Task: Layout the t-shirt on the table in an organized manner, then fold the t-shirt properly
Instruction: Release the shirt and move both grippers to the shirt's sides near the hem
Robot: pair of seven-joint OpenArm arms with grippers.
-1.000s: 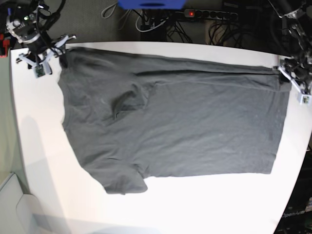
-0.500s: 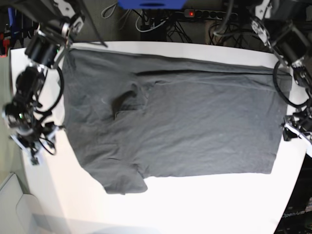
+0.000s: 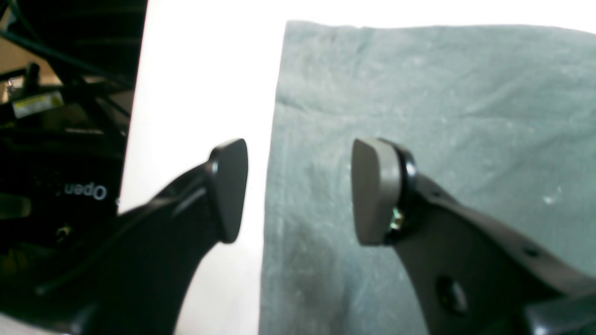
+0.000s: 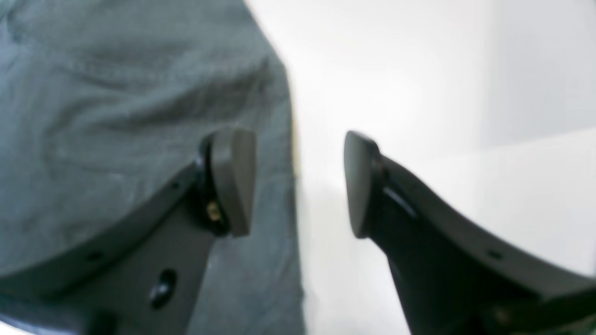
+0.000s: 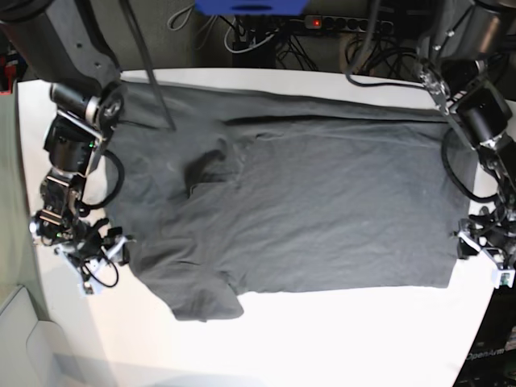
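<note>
- The large plain white smooth-topped table with rounded corners carries the plain dark charcoal-grey short-sleeved cloth t-shirt, which lies spread flat across its upper and middle part, neck end toward the base view's left, hem toward its right.
- At the left of the base view, the right gripper sits at the shirt's lower-left edge, near the sleeve. In its wrist view the right gripper has jaws standing apart with nothing between them; one finger is over cloth, the other over bare table, straddling the shirt's edge.
- A small dark rumpled fold lies on the shirt left of centre.
- At the right, the left gripper is beside the hem's lower corner. In its wrist view the left gripper is likewise parted and empty, one finger above the fabric, the other above the white top.
</note>
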